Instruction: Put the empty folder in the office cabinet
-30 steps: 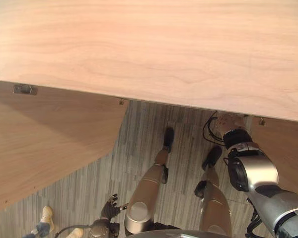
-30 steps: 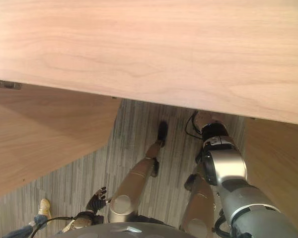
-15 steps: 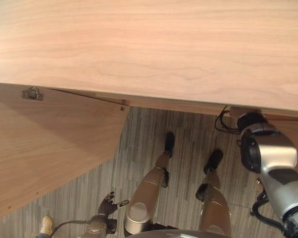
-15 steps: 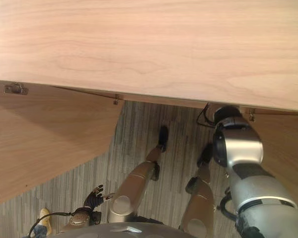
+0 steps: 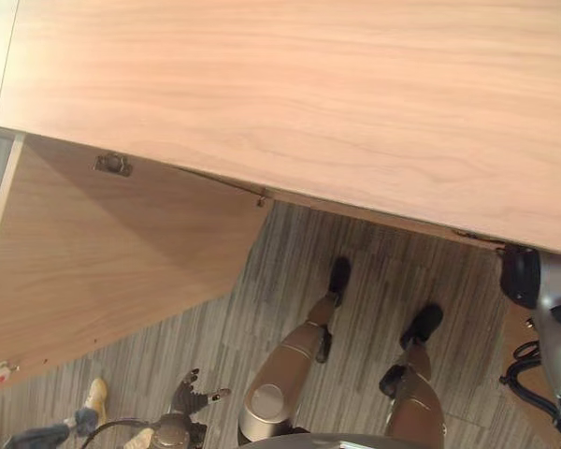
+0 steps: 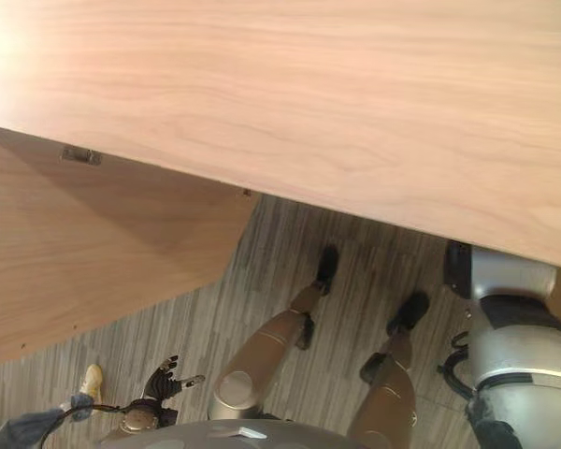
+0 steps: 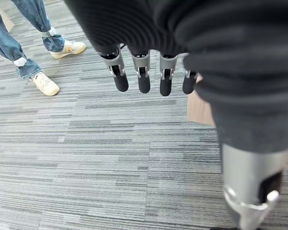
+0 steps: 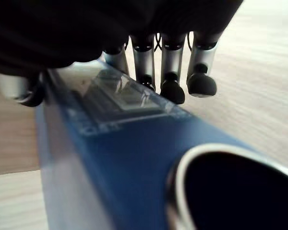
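Note:
The blue folder (image 8: 125, 158) is in my right hand (image 8: 170, 62). The fingers curl over one side of its spine and the thumb (image 8: 19, 88) presses the other side. A clear label pocket (image 8: 125, 93) and a round finger hole (image 8: 230, 191) show on the spine. Light wood lies close behind the folder. In the eye views my right forearm (image 5: 542, 290) reaches under the cabinet's wooden top (image 5: 309, 103), which hides the hand and folder. My left hand (image 5: 182, 407) hangs low by the floor, fingers (image 7: 143, 79) straight and holding nothing.
The cabinet's door (image 5: 103, 253) stands open at the left, with a metal hinge (image 5: 113, 164) near its upper edge. A person in jeans and pale shoes (image 7: 43, 84) stands on the grey striped floor (image 7: 86, 158) near my left hand.
The whole view has shifted, so the camera moved. My right forearm has gone further under the cabinet top, and its wrist is now hidden there. The left hand still hangs low.

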You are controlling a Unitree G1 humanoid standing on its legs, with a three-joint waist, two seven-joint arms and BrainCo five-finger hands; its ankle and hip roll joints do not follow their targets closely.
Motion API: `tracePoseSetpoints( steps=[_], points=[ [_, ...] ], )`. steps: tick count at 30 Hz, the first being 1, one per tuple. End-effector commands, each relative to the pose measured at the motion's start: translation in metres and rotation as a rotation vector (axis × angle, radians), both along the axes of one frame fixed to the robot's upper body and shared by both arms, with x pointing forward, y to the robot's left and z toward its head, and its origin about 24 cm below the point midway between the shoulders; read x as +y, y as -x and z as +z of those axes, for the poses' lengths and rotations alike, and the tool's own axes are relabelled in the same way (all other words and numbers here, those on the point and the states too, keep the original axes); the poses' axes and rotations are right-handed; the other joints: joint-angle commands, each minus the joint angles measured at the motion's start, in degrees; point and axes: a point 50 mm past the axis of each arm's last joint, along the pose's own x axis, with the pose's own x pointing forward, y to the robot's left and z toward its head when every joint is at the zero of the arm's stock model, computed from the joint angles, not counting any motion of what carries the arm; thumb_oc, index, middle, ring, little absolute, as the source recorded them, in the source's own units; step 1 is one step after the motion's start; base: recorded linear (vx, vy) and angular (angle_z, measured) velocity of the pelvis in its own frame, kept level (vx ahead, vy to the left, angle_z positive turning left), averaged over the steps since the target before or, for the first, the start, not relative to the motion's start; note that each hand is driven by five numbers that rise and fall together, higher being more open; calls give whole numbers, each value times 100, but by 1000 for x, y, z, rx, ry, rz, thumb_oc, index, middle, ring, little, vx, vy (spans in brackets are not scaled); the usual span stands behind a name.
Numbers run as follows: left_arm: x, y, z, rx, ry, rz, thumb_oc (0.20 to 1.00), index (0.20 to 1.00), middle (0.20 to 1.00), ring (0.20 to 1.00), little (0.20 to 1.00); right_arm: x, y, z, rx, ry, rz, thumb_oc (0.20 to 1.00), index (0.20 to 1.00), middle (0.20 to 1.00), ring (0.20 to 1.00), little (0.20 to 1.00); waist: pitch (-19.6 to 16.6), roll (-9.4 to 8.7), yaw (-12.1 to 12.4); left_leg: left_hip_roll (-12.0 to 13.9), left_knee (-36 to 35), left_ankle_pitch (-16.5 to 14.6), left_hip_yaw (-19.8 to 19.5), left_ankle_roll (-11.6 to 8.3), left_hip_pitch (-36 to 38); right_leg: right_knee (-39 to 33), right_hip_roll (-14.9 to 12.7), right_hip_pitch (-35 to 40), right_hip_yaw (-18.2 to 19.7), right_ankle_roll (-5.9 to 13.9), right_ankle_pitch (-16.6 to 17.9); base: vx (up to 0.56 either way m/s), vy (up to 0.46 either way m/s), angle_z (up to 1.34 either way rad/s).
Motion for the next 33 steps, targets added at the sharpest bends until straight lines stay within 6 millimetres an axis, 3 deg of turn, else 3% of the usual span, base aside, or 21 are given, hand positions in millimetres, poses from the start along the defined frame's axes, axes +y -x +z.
tracePoseSetpoints(
  steps=[1, 5, 6, 8, 11, 12, 13, 14, 15, 20, 27, 33],
  points=[
    [30, -5, 5, 1, -123, -9, 1000, 1000, 1000, 1000, 1000, -17, 4, 68, -163, 223, 19, 200, 200, 200, 200, 200, -6, -294, 191, 97, 412, -740, 107, -316, -148, -22, -683, 505, 192, 609, 39, 0, 1, 5],
    [31, -9, 7, -14, -135, -14, 1000, 1000, 1000, 1000, 1000, -17, 4, 78, -169, 254, 31, 200, 200, 200, 200, 200, -4, -291, 229, 72, 497, -753, 117, -318, -246, -22, -713, 496, 177, 614, 53, 28, 18, 3],
    [31, -12, 8, -27, -130, -10, 1000, 1000, 1000, 1000, 1000, -18, 4, 90, -158, 311, 64, 200, 200, 200, 200, 200, -23, -257, 267, 35, 565, -779, 108, -314, -372, -22, -750, 452, 173, 625, 81, 31, 36, 0],
    [31, -12, 8, -27, -130, -10, 1000, 1000, 1000, 1000, 1000, -18, 4, 90, -158, 311, 64, 200, 200, 200, 200, 200, -23, -257, 267, 35, 565, -779, 108, -314, -372, -22, -750, 452, 173, 625, 81, 21, 25, 2],
    [35, -4, 6, -1, -128, 4, 1000, 1000, 1000, 1000, 1000, -19, 5, 101, -133, 394, 112, 200, 200, 200, 200, 200, -61, -198, 324, -4, 602, -767, 135, -302, -501, -22, -780, 354, 206, 625, 130, 33, 56, 4],
    [35, -4, 7, -2, -128, 7, 1000, 1000, 1000, 1000, 1000, -20, 5, 100, -129, 394, 113, 526, 526, 526, 526, 526, -63, -199, 317, -7, 598, -769, 139, -300, -495, -22, -780, 341, 213, 625, 136, 0, 0, 0],
    [35, -4, 7, -2, -128, 7, 1000, 1000, 1000, 1000, 1000, -20, 5, 100, -129, 394, 113, 526, 526, 526, 526, 526, -63, -199, 317, -7, 598, -769, 139, -300, -495, -22, -780, 341, 213, 625, 136, 0, 0, 0],
    [35, -5, 6, -1, -128, 11, 1000, 1000, 1000, 1000, 1000, -20, 5, 98, -117, 393, 115, 809, 809, 809, 809, 809, -72, -201, 315, -2, 592, -766, 139, -299, -492, -22, -784, 335, 216, 625, 132, 0, 0, 0],
    [36, -6, 7, -1, -129, 17, 1000, 1000, 1000, 1000, 1000, -19, 4, 95, -116, 378, 120, 1000, 1000, 1000, 1000, 1000, -82, -198, 288, 3, 585, -766, 146, -291, -475, -22, -779, 324, 241, 625, 135, 0, 0, 0],
    [35, -11, 7, -7, -123, 20, 1000, 1000, 1000, 1000, 1000, -17, 2, 87, -71, 384, 125, 1000, 1000, 1000, 1000, 1000, -78, -188, 242, 15, 574, -773, 169, -283, -416, -22, -771, 315, 296, 623, 132, -7, 1, 0],
    [34, -33, 14, -58, -137, 48, 1000, 1000, 1000, 1000, 1000, 25, -19, 34, 56, 431, 246, 1000, 1000, 1000, 1000, 1000, -13, -227, -31, 100, 585, -730, 228, -282, -286, -22, -711, 272, 432, 573, 171, -59, 4, -7],
    [36, -45, 17, -85, -150, 74, 1000, 1000, 1000, 1000, 1000, 42, -23, 9, 114, 463, 307, 1000, 1000, 1000, 1000, 1000, 10, -322, -200, 142, 598, -776, 263, -303, -211, -22, -671, 286, 509, 537, 164, -32, -1, -3]
  ],
)
